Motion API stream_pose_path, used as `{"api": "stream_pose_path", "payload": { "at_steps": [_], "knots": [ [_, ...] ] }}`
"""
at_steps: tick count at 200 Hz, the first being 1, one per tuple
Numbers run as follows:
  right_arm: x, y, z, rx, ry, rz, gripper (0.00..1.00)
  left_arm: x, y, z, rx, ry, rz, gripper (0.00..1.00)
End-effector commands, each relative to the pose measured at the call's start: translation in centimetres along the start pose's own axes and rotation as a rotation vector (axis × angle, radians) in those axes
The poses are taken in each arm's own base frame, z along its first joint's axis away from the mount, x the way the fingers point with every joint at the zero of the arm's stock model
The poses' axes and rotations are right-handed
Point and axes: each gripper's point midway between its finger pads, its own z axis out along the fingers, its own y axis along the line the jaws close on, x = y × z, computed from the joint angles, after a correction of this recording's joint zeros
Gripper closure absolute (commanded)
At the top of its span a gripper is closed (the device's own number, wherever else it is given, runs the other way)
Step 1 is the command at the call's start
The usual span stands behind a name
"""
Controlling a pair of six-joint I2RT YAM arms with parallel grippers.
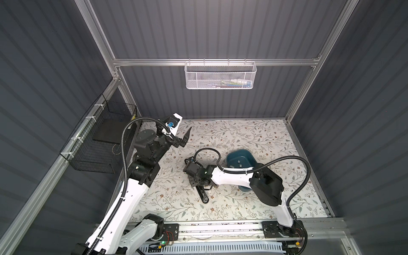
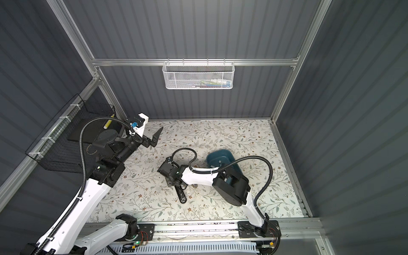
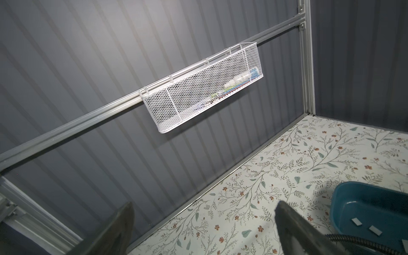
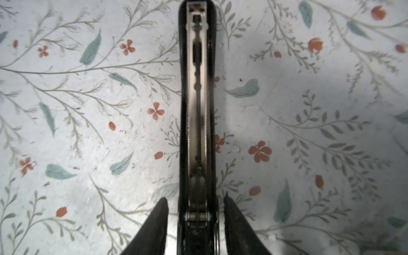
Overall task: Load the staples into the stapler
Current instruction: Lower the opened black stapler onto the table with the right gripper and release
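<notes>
The black stapler (image 4: 196, 99) lies opened on the flowered table, its bare metal channel facing up; it also shows in both top views (image 1: 203, 195) (image 2: 181, 195). My right gripper (image 4: 195, 198) is open and straddles the stapler's hinge end, with a narrow gap on each side. Small grey staples (image 1: 239, 163) (image 3: 202, 221) lie loose inside the blue bin (image 1: 242, 152) (image 3: 344, 198), behind the right arm. My left gripper (image 1: 184, 138) (image 3: 205, 205) hangs wide open and empty above the table's back left corner, far from the stapler.
A white mesh basket (image 1: 219, 76) hangs on the back wall's rail. A black wire basket (image 1: 99, 141) is fixed to the left wall. The right arm's cable loops (image 1: 208, 152) between the stapler and the bin.
</notes>
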Motion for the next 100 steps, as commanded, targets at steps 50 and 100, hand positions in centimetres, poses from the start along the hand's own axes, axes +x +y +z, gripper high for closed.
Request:
{"api": "stream_pose_path", "payload": {
  "at_steps": [50,100],
  "knots": [
    [-3.3,-0.5,-8.2,-0.061,-0.173,0.012,0.39,-2.7,1.9,0.0,-0.039,0.134,-0.605,0.00],
    [-1.7,-6.0,-17.5,-0.101,-0.332,0.086,0.26,9.1,-1.9,-5.9,-0.161,0.333,-0.974,0.01]
  ]
}}
